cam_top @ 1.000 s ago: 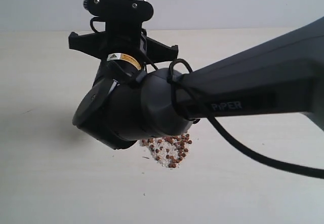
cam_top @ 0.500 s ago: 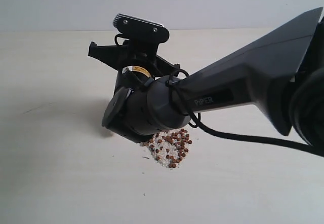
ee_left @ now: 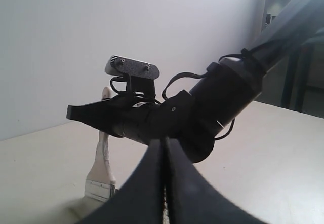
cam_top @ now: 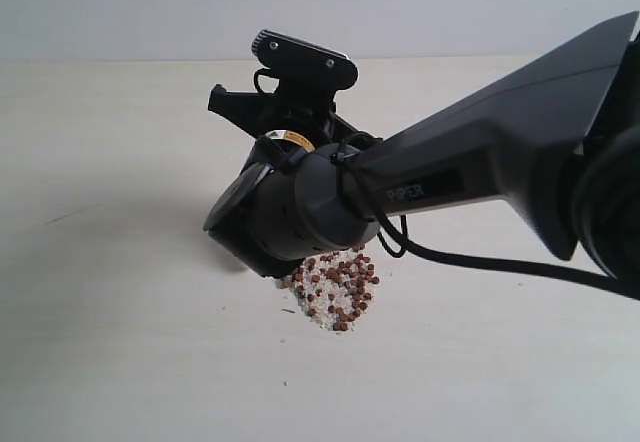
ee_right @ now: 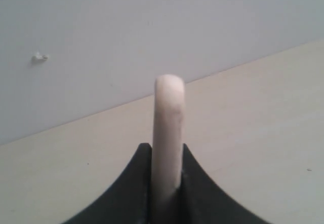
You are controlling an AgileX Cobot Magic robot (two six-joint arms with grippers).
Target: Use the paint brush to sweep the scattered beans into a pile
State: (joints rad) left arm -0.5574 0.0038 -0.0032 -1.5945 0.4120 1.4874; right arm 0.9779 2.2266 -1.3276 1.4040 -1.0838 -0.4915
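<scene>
The right arm (cam_top: pixel 480 162) has swung rightward, baring more of the pile (cam_top: pixel 338 292). That one heap of dozens of beans (cam_top: pixel 342 326) lies on the table (cam_top: pixel 120 342), just nearer than the wrist. Behind it, the right gripper (ee_right: pixel 167 155) pinches the single paint brush (ee_right: pixel 168 117) by its handle. The left gripper (ee_left: pixel 164 144) is pressed together.

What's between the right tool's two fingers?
The paint brush handle, clamped by the right tool; the right wrist view shows it.
</scene>
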